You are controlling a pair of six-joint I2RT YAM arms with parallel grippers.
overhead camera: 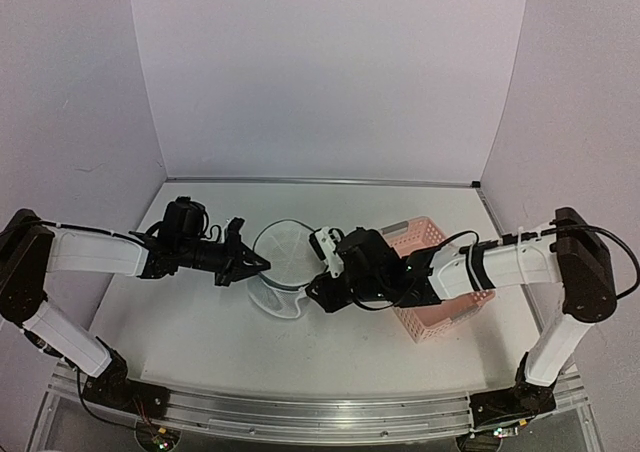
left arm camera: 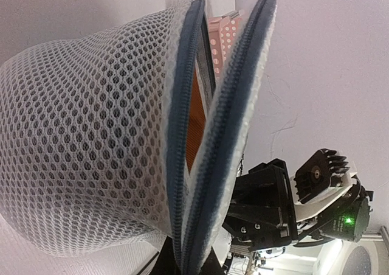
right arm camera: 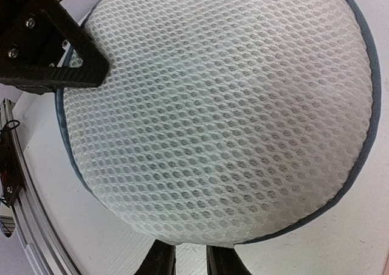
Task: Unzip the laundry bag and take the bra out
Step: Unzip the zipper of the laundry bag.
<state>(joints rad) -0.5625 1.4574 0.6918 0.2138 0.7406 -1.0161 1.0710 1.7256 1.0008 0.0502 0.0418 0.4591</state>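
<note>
From above: shows the laundry bag [overhead camera: 283, 257] on the desk [overhead camera: 190, 327], set between the left gripper [overhead camera: 258, 265] and the right gripper [overhead camera: 312, 294], right at the tips of each. Places a pink basket [overhead camera: 432, 307] just behind the right gripper.

From the left wrist: fills with white mesh directly ahead of the left gripper, pinched shut on the bag's edge. Shows the dark zipper rim [left arm camera: 226, 123] parted, with a strip of orange, likely the bra [left arm camera: 194, 120], inside the gap.

From the right wrist: shows the bag's round mesh face [right arm camera: 213, 117] just ahead of the right gripper [right arm camera: 191, 260], held narrowly apart, gripping nothing.
</note>
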